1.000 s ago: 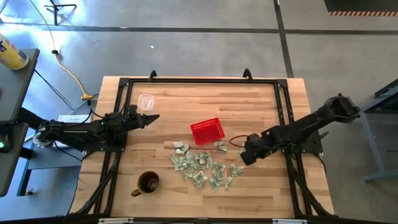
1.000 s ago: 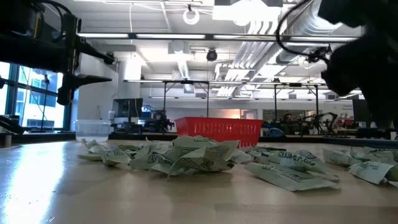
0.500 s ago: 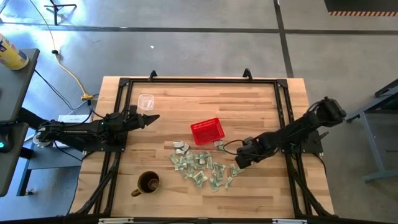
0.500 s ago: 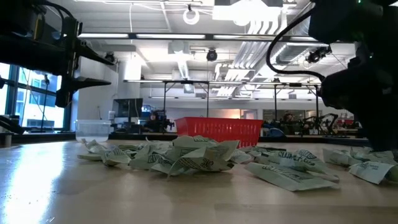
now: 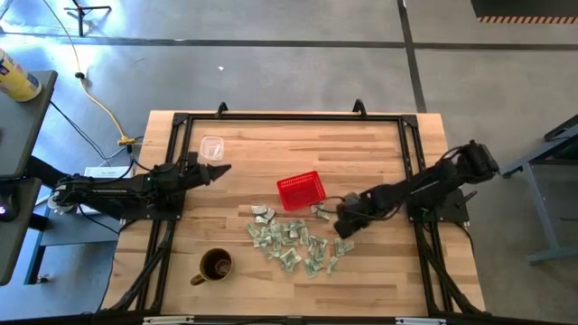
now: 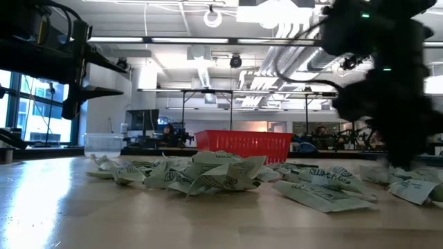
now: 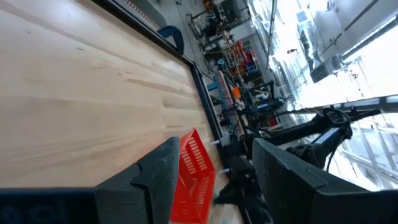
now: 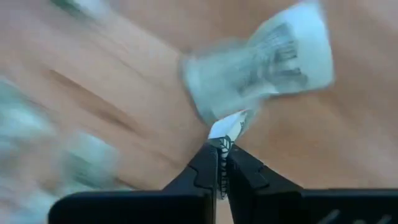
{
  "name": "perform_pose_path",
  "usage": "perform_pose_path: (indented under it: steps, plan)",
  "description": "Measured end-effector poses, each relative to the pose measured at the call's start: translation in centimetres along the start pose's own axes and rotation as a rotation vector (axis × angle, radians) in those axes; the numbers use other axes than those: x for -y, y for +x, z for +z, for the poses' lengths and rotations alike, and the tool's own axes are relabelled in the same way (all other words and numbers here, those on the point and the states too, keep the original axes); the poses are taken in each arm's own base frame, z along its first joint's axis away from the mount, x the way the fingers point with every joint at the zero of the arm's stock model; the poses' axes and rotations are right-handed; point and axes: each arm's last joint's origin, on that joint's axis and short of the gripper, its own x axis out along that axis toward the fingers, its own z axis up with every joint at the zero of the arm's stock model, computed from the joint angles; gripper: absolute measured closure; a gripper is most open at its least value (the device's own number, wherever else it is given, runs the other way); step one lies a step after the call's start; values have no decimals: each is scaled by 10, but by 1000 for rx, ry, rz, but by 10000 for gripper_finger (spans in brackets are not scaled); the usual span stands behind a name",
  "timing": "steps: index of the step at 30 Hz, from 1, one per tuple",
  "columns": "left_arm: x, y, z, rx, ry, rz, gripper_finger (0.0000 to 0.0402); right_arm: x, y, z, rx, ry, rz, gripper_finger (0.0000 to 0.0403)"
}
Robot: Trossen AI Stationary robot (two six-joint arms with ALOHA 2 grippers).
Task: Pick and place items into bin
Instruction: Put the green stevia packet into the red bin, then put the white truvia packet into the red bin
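lab: ceiling ducts point(image 6: 277, 31), equipment racks point(image 6: 208, 117)

No text, label, brand, number or sign can be read anywhere. The packets point(image 6: 214, 176) carry dark print on their pale wrappers, but in the low view it shows only as smudged marks, not letters. The packet point(image 8: 261, 65) in the right wrist view bears a dark printed patch, possibly lettering, too blurred to make out. The yellow can point(image 5: 18, 77) on the side stand in the high view has a band of darker colour that may be a label, yet nothing on it resolves into words. The basket point(image 5: 301, 190) shows no marking.
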Motion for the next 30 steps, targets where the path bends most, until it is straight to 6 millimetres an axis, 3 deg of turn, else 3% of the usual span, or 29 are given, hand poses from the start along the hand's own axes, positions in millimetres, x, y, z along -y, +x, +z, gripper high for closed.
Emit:
perform_pose_path:
  steps: [4, 9, 13, 18, 22, 27, 30]
  plan:
    - [0, 0, 1, 21, 21, 9, 163, -12, -32, 28, 210, -53, 239, 394]
    - [0, 0, 1, 30, 26, 13, 163, -7, -58, 71, 388, -54, 394, 400]
    - [0, 0, 1, 30, 26, 12, 163, -8, -60, 105, 374, -97, 435, 400]
    - [0, 0, 1, 30, 23, 11, 163, -42, -59, 140, 350, -303, 408, 393]
    - [2, 0, -3, -96, -21, -49, 163, -56, -49, 153, 229, -431, 261, 361]
    - [3, -1, -8, -261, -27, -100, 163, -64, -42, 154, 172, -554, 165, 290]
    - [5, -1, -8, -274, 93, -144, 163, -67, -48, 152, 207, -577, 147, 243]
